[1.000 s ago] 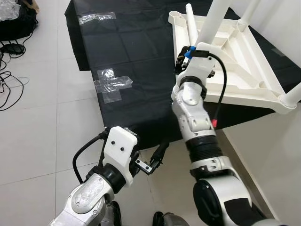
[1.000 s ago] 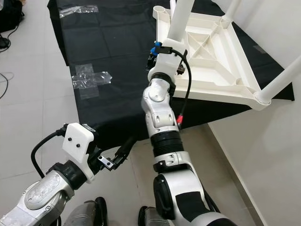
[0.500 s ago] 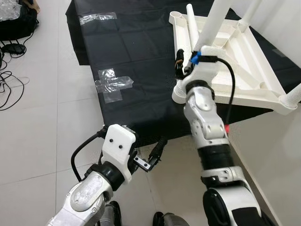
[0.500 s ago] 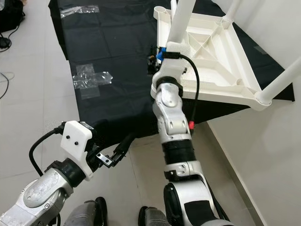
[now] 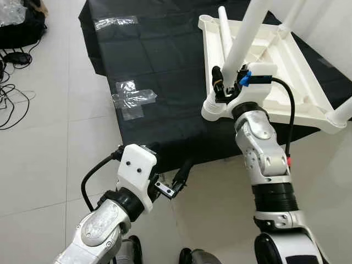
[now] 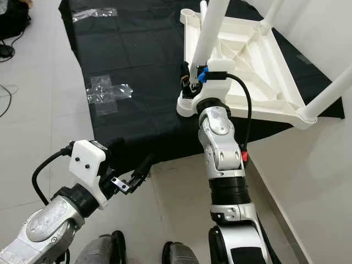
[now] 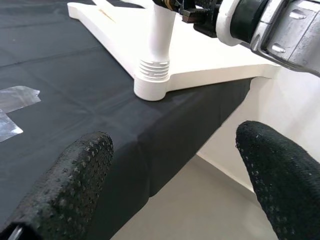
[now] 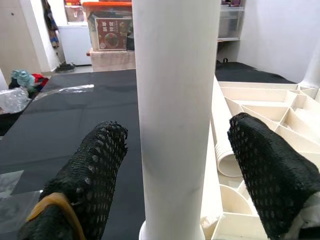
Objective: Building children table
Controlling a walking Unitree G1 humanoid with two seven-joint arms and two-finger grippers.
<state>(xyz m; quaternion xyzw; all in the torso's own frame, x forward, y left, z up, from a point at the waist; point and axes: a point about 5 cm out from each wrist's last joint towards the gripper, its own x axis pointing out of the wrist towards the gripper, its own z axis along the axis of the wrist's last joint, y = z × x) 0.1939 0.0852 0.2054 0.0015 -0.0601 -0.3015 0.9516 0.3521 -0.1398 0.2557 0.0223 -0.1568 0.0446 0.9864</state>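
On a raised table, a black sheet (image 5: 154, 71) carries the table top (image 5: 286, 71) upside down, prob. so its sockets face up for legs, w/ legs standing up from the near-left, near-right and far corners. Near-left leg (image 5: 242, 41) rises from a ribbed collar at the corner socket; a loose leg (image 5: 224, 28) lies inside the frame, far-left socket open, so I'd judge build not finished. Right gripper (image 5: 220, 88) sits at that near-left leg low down, fingers (image 8: 90, 170) spread on both sides w/ gaps, not clamped, holding nothing; prob. lining up to grip or twist. Left gripper (image 5: 177, 184) hangs low over the sheet's near edge, wide open, empty. Right wrist cam shows the gaps round the leg; left wrist cam shows the collar seated in the socket. Tape patches (image 5: 132, 98) stick to the sheet.
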